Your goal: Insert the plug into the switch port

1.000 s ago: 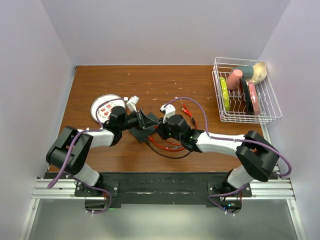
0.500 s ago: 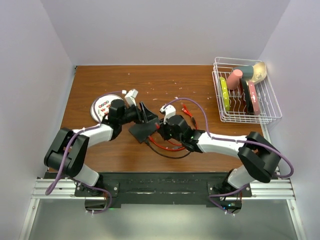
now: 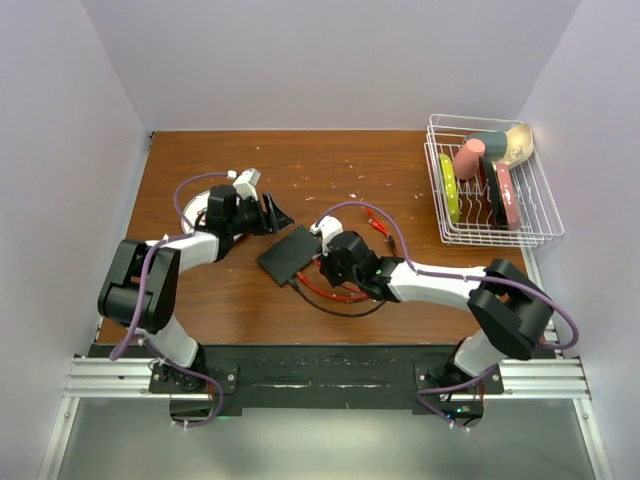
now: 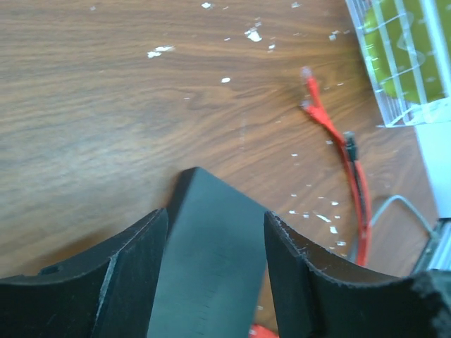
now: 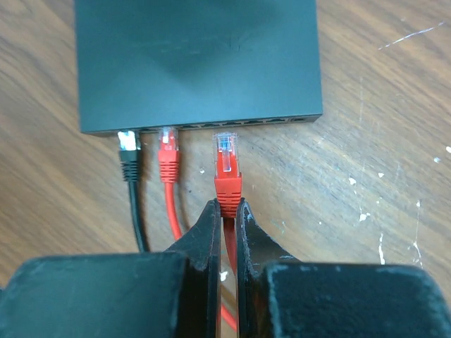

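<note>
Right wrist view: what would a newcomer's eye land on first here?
The red plug pinched in the right gripper, its tip just short of the switch, beside two cables already plugged in. From above, the left gripper stands open off the switch's far corner, and a wire rack of coloured dishes sits far right.

In your right wrist view the switch point(image 5: 197, 63) runs off the top edge. Its sockets point(image 5: 211, 125) sit too edge-on to make out single openings, and the cable point(image 5: 229, 246) behind the red plug point(image 5: 227, 169) mostly vanishes between the pinched fingers of the right gripper point(image 5: 227, 205). From the top camera, plug and sockets are too small to see beside that gripper. In your left wrist view the bottom edge cuts the switch off between the spread fingers of the left gripper point(image 4: 215, 215), and the blurred wire rack point(image 4: 402, 56) is clipped at the corner.
</note>
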Available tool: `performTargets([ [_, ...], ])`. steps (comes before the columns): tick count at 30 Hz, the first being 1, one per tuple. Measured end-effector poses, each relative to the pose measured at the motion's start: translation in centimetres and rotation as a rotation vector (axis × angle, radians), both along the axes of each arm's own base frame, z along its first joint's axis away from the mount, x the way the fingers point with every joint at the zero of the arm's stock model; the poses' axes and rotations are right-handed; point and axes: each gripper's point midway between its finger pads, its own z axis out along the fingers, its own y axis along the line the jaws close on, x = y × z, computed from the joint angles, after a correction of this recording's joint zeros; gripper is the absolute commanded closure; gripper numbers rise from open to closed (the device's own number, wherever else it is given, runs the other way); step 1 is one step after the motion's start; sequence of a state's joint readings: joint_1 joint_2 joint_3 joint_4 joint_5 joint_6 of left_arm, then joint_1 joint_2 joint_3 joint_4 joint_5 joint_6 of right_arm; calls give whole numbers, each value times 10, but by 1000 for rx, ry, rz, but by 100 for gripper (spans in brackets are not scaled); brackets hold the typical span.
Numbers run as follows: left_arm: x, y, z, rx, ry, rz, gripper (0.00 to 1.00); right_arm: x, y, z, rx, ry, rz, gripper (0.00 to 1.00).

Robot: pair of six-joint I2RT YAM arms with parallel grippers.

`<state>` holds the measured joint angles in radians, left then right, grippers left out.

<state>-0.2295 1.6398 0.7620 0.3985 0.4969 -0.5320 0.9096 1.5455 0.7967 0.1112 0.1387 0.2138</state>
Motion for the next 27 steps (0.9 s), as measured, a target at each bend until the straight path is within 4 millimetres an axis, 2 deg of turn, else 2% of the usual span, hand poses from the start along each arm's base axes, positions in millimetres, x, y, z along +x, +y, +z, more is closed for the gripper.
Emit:
performTargets([
  [6,12,3,-34,36,55,-17,44,5,11,-22,-96,57,43,100],
  [10,9,0,-59,31,114,-50,48,5,14,-39,-145,101,60,100],
  [13,9,-5,-59,11,109,-78,48,1,12,-48,-170,129,67,100],
  [27,3,-10,-62,-11,125,-117,56,0,13,-49,-171,141,78,100],
])
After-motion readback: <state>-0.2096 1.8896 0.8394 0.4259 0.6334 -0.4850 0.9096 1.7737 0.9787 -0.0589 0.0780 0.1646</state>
